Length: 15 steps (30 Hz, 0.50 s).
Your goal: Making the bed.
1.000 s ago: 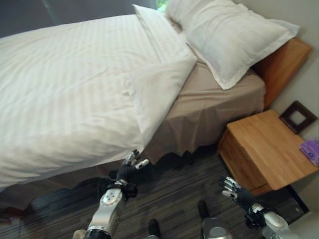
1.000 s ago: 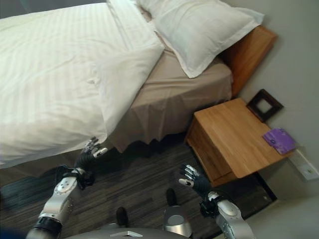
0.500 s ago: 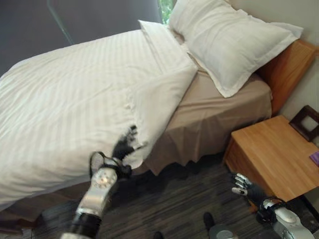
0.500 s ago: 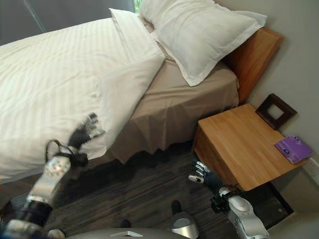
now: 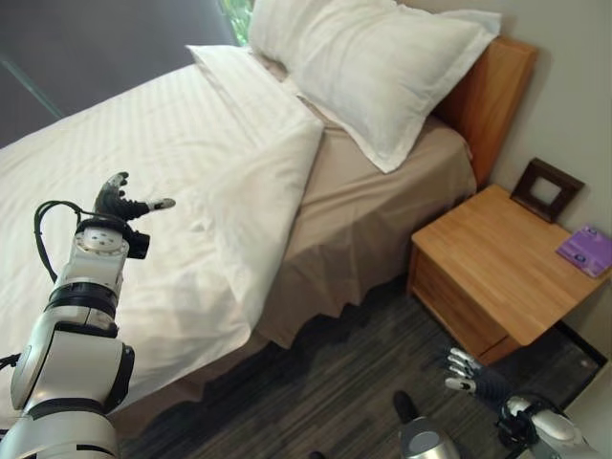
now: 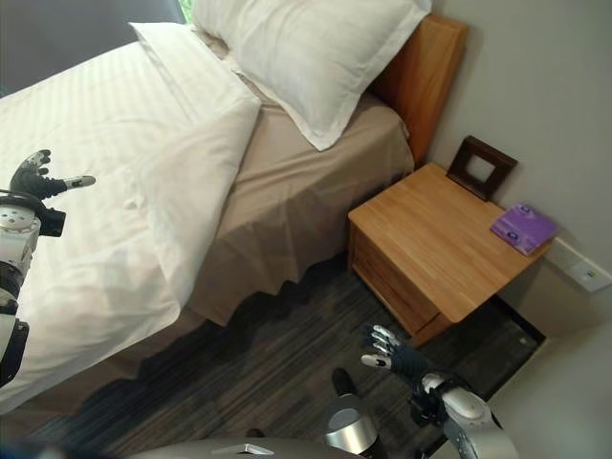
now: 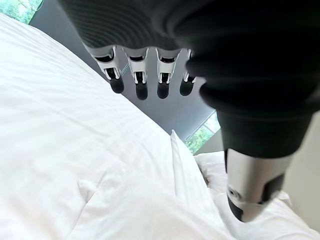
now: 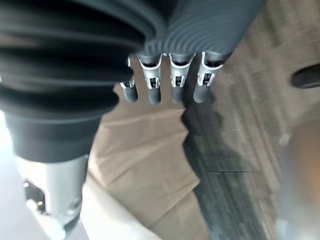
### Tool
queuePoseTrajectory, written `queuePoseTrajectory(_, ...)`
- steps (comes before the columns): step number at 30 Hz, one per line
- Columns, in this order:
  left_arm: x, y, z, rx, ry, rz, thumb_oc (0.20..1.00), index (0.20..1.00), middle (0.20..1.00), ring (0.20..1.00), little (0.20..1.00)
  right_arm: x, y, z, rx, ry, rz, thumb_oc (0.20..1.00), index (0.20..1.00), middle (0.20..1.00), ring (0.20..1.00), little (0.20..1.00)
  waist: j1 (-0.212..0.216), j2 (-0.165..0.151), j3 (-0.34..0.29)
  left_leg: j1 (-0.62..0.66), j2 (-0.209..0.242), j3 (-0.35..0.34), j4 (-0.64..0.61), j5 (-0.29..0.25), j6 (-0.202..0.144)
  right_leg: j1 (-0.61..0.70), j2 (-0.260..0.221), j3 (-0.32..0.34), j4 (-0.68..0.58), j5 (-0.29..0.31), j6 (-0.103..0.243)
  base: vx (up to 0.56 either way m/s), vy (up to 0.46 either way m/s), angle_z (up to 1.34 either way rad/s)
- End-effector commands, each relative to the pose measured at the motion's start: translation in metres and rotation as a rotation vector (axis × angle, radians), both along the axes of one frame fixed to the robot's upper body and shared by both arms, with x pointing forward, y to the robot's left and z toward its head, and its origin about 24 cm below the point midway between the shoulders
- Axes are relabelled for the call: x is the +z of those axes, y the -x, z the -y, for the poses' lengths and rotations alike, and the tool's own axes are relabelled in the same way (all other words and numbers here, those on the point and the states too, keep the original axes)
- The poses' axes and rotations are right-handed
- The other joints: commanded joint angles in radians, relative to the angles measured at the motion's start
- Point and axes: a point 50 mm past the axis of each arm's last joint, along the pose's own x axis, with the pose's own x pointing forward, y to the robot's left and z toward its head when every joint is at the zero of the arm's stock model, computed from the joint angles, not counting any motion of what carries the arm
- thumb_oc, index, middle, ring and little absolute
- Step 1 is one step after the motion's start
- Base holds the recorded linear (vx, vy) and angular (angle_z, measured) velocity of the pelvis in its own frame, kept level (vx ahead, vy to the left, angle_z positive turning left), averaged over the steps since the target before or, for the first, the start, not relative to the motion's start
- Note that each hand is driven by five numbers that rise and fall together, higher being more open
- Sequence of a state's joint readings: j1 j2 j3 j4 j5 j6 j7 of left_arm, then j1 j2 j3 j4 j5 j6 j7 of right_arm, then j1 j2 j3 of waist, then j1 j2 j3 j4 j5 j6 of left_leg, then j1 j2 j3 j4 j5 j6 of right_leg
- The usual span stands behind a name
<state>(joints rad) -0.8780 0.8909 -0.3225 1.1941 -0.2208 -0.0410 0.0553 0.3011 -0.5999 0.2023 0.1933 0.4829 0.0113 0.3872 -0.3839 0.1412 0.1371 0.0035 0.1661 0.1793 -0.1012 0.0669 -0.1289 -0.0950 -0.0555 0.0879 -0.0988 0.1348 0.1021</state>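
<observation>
Both hands empty: left hand (image 5: 122,203) above duvet (image 5: 143,182), far edge cropped.

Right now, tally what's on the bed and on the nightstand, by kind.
Pillow: 1
Duvet: 1
Brown sheet: 1
Picture frame: 1
Purple booklet: 1
Total: 5

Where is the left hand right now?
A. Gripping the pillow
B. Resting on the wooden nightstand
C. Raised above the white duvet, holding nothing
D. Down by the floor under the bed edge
C: the left hand hangs over the white duvet, its fingers relaxed and apart from the cloth.
</observation>
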Motion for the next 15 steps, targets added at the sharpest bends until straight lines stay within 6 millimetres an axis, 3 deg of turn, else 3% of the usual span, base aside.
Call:
queuePoseTrajectory(1,0.051,-0.003,-0.006,-0.007,-0.017,0.151,1.0,1.0,1.0,1.0,1.0,0.019,-0.016,0.002,0.002,-0.033,0.106,1.0,1.0,1.0,1.0,1.0,-0.009,-0.038,0.04,0.048,-0.011,0.038,0.014,0.01,-0.01,-0.109,0.016,0.056,0.071,0.013,0.032,0.01,0.029,-0.22)
queuePoseTrajectory(2,0.057,0.005,-0.019,0.046,0.002,0.17,1.0,1.0,1.0,1.0,1.0,0.018,-0.015,0.008,0.014,-0.006,0.086,1.0,1.0,1.0,1.0,1.0,-0.021,-0.035,0.051,0.027,-0.014,0.042,0.014,0.014,-0.01,-0.149,0.022,0.072,0.092,0.012,0.031,0.02,0.022,-0.17)
queuePoseTrajectory(9,0.096,0.014,-0.033,0.115,0.0,0.271,1.0,1.0,1.0,1.0,1.0,0.017,-0.015,0.014,0.015,-0.002,0.059,1.0,1.0,1.0,1.0,1.0,-0.047,-0.033,0.111,-0.042,-0.012,0.063,0.014,0.019,-0.017,-0.258,0.047,0.114,0.131,0.011,0.022,0.03,-0.018,-0.2)
queuePoseTrajectory(15,0.125,0.016,-0.031,0.127,0.012,0.406,1.0,1.0,1.0,1.0,1.0,0.016,-0.016,0.016,-0.009,0.006,0.066,1.0,1.0,1.0,1.0,1.0,-0.04,-0.021,0.137,-0.087,-0.004,0.077,0.014,0.039,-0.033,-0.31,0.063,0.118,0.137,0.008,0.019,0.06,-0.061,-0.16)
